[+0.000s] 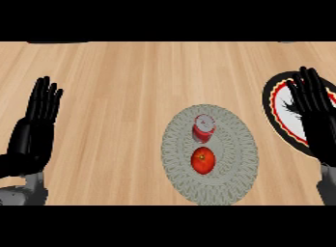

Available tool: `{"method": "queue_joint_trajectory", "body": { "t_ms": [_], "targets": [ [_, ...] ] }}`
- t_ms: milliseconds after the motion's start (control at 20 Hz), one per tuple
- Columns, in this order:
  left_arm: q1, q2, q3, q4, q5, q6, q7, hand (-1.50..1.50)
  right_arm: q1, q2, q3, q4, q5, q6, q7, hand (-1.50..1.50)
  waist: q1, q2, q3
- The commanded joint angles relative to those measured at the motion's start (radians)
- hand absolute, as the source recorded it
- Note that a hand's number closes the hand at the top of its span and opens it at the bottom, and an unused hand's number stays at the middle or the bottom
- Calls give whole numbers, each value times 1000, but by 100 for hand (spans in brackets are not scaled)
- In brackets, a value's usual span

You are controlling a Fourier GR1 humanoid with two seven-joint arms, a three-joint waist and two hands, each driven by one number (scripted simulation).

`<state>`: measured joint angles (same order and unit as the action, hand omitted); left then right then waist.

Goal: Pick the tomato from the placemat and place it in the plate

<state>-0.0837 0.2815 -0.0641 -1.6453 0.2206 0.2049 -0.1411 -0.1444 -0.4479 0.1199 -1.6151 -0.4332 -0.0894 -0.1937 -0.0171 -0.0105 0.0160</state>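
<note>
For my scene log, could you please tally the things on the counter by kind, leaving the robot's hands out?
Placemat: 1
Tomato: 1
Red-and-white can: 1
Plate: 1
Unclear things cut off at the far edge: 2
Total: 6

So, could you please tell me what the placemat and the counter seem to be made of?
The placemat looks like woven grey fibre or cord, matte: ropey coils ring outward to its edge. The counter looks like light wood or wood-look laminate, judging by its long plank lines and grain; which one cannot be told.

No readable text, label, brand or number anywhere; none on can (203, 128).
</note>
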Motion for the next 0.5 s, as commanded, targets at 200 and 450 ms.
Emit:
{"method": "queue_joint_trajectory", "body": {
  "t_ms": [200,450],
  "targets": [
    [35,52,-61,138,-65,-77,10,0,-123,163,371,79,124,-22,298,150,95,31,-22],
    [32,50,-76,211,-78,-82,56,0,-118,261,504,122,517,-336,274,-150,31,14,-18]
  ]
}}
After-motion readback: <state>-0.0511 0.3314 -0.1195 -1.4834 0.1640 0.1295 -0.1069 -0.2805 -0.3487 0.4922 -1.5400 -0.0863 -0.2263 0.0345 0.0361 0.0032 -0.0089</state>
